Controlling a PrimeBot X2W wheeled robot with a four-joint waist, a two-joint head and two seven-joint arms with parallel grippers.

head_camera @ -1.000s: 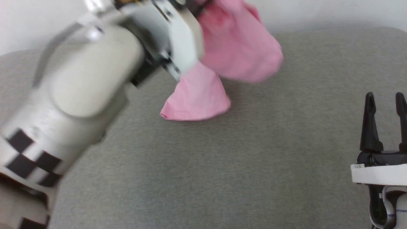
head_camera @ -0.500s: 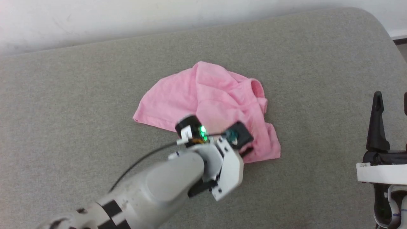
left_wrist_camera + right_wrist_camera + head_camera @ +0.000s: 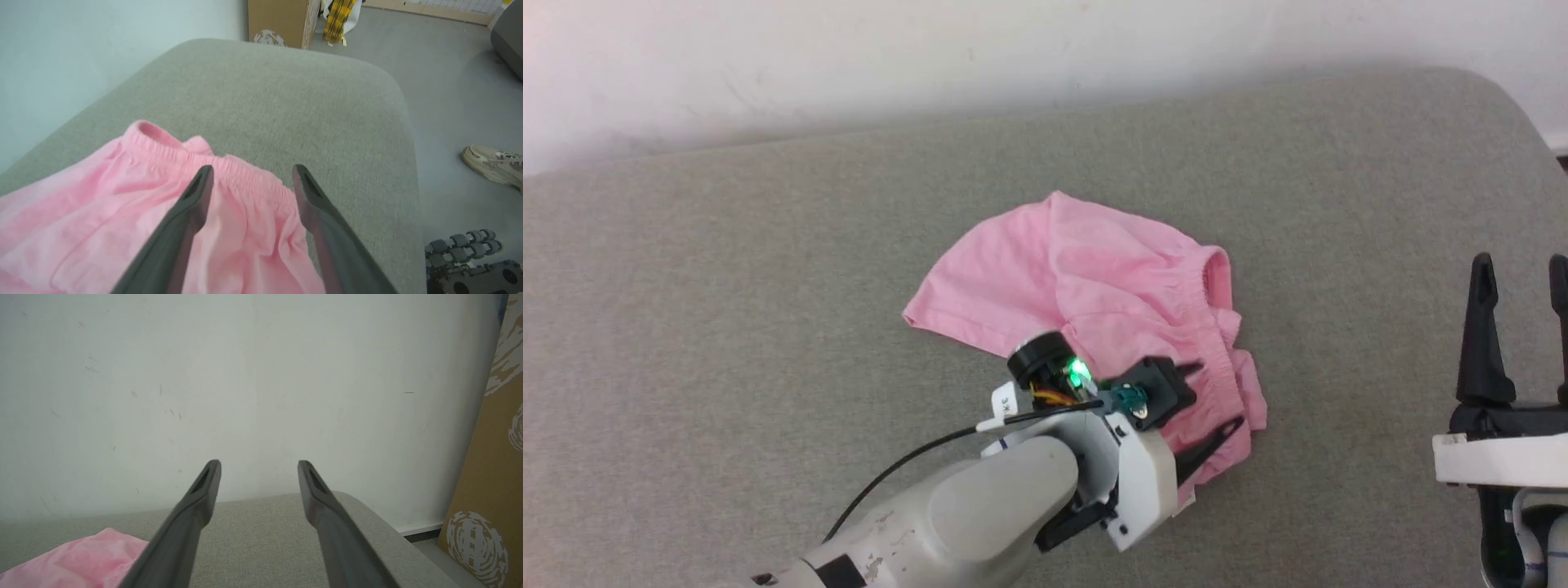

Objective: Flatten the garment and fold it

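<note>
A small bubblegum-pink cotton garment (image 3: 1086,286) with a gathered elastic waistband lies crumpled near the middle of the grey fabric-covered padded surface (image 3: 727,327), a little toward its right edge. The waistband runs along the side of the cloth that faces the right edge. A smoother lobe spreads toward the left and the far edge, where a white wall (image 3: 931,57) stands.

The left gripper (image 3: 1222,394) hangs over the near right part of the garment, by the waistband. Its two long dark fingers are spread wide with nothing between them. In the left wrist view the gripper (image 3: 252,167) points across the waistband. One finger lies over pink cloth (image 3: 102,212), and the other is at the cloth's edge over bare grey padding. I cannot tell whether the fingertips touch the fabric.

The right gripper (image 3: 1520,260) stands near the right edge of the surface, well apart from the garment. Its fingers are parted and empty. In the right wrist view the gripper (image 3: 258,462) faces the wall, with a fold of pink cloth (image 3: 81,555) at the lower left.

Beyond the surface's rounded corner, on the floor, are a pale shoe (image 3: 490,163) and a brown cardboard box (image 3: 278,20).
</note>
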